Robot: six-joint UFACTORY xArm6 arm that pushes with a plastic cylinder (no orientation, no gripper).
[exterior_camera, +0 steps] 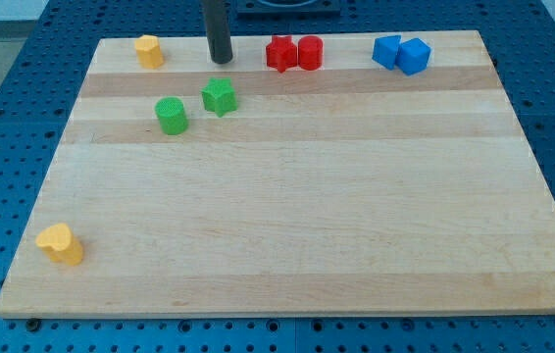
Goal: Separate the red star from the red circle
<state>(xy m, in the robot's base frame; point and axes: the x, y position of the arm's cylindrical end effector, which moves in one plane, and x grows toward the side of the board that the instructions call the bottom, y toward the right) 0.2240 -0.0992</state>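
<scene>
The red star [279,53] and the red circle [310,52] sit touching side by side near the view's top edge of the wooden board [287,216], star on the left. My tip [221,60] rests on the board to the left of the red star, about a block's width away from it, and above the green star [219,96].
A green circle [172,116] lies left of the green star. A yellow block [149,50] sits at the top left. Two blue blocks [387,50] [414,56] touch at the top right. A yellow heart [60,244] lies at the bottom left.
</scene>
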